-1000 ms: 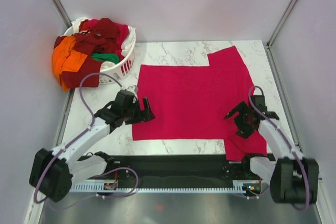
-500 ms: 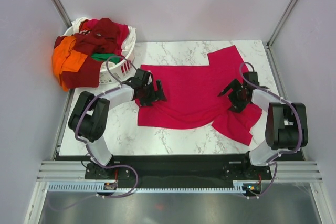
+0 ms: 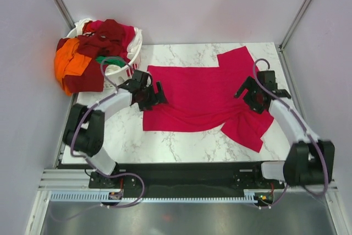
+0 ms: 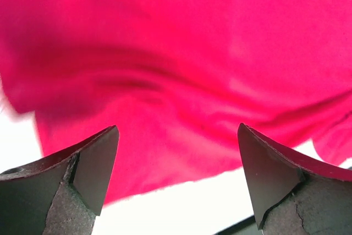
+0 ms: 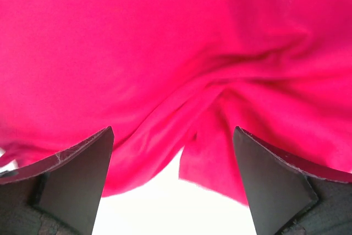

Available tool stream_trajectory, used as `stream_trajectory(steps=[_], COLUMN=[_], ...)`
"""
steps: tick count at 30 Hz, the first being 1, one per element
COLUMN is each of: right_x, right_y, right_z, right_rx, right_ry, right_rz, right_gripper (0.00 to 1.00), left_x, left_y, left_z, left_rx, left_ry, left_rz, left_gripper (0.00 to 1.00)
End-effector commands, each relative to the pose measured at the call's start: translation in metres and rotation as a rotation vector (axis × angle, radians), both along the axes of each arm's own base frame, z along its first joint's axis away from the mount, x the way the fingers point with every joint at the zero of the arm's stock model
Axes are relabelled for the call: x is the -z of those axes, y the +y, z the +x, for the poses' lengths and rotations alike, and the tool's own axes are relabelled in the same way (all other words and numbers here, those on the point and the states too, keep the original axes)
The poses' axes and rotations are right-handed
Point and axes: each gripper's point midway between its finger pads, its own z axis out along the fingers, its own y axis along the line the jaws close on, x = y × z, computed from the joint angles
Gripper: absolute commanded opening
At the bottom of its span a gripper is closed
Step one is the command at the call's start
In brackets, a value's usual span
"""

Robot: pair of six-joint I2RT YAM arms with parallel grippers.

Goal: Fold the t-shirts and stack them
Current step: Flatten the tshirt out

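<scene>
A bright crimson-pink t-shirt point(image 3: 201, 94) lies spread on the marble table point(image 3: 181, 142), its near hem wavy and one sleeve point(image 3: 250, 130) folded out at the near right. My left gripper point(image 3: 151, 96) hovers open over the shirt's left edge, and in the left wrist view my left gripper point(image 4: 177, 126) has cloth and bare table below it. My right gripper point(image 3: 248, 96) stands open over the shirt's right side. In the right wrist view my right gripper point(image 5: 173, 128) frames rumpled folds point(image 5: 137, 42). Neither holds anything.
A white slotted basket point(image 3: 130, 69) stands at the far left corner, piled with maroon point(image 3: 104, 39), orange point(image 3: 69, 61) and green point(image 3: 110, 59) shirts that spill over its left side. Grey walls close in the table on three sides.
Both arms have moved farther back over the shirt's sides. The shirt's near hem has shifted back and wrinkled, and the near right sleeve now lies skewed.
</scene>
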Motion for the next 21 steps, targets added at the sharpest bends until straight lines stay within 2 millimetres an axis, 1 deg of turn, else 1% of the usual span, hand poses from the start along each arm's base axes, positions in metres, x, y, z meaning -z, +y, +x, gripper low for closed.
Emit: stream_trajectory(steps=[1,2,3,4,5,6,7,8,9,10,11,12,13,14,16,19,21], right_x=[-0.037,-0.041,-0.052,-0.050,-0.049,-0.048,-0.046,-0.043,-0.042,-0.032,-0.027,-0.023,-0.008,-0.002,0.011,0.015,0.015], right_y=[-0.029,-0.032,-0.034,-0.035,-0.034,-0.032,-0.030,-0.026,-0.024,-0.020,-0.016,-0.009,-0.005,-0.003,-0.002,-0.002,0.003], right_z=[-0.044,-0.052,-0.059,-0.067,-0.076,-0.080,-0.089,-0.093,-0.098,-0.104,-0.108,-0.113,-0.121,-0.124,-0.133,-0.137,-0.138], right_rx=[0.058,0.079,0.094,0.101,0.099,0.100,0.098,0.086,0.081,0.067,0.055,0.039,0.025,0.014,-0.010,-0.026,-0.045], right_ry=[-0.039,-0.043,-0.082,-0.075,-0.063,-0.062,-0.054,-0.046,-0.045,-0.023,-0.011,-0.007,0.031,0.041,0.075,0.085,0.089], right_rz=[-0.173,-0.178,-0.182,-0.181,-0.173,-0.161,-0.151,-0.130,-0.115,-0.096,-0.079,-0.044,-0.029,-0.019,-0.029,-0.039,-0.013], right_gripper=[0.98,0.98,0.98,0.98,0.98,0.98,0.98,0.98,0.98,0.98,0.98,0.98,0.98,0.98,0.98,0.98,0.98], left_x=[-0.057,-0.059,-0.073,-0.074,-0.061,-0.057,-0.060,-0.043,-0.036,-0.029,-0.015,-0.007,-0.001,0.010,0.015,0.017,0.024], left_y=[0.014,0.018,0.022,0.026,0.034,0.041,0.047,0.054,0.058,0.061,0.064,0.066,0.066,0.067,0.063,0.060,0.060], left_z=[-0.002,-0.009,-0.016,-0.021,-0.035,-0.045,-0.051,-0.065,-0.072,-0.077,-0.086,-0.089,-0.090,-0.093,-0.091,-0.080,-0.078], left_rx=[0.000,-0.001,-0.005,-0.019,-0.033,-0.051,-0.080,-0.090,-0.098,-0.112,-0.111,-0.114,-0.113,-0.112,-0.118,-0.126,-0.126], left_ry=[-0.164,-0.166,-0.201,-0.207,-0.176,-0.159,-0.175,-0.134,-0.120,-0.103,-0.064,-0.047,-0.036,-0.005,0.005,-0.009,0.010], left_rz=[0.026,0.034,0.029,0.042,0.063,0.080,0.084,0.105,0.113,0.118,0.133,0.140,0.139,0.148,0.132,0.128,0.140], left_gripper=[0.97,0.97,0.97,0.97,0.97,0.97,0.97,0.97,0.98,0.98,0.99,0.99,0.99,0.99,0.99,0.98,0.98])
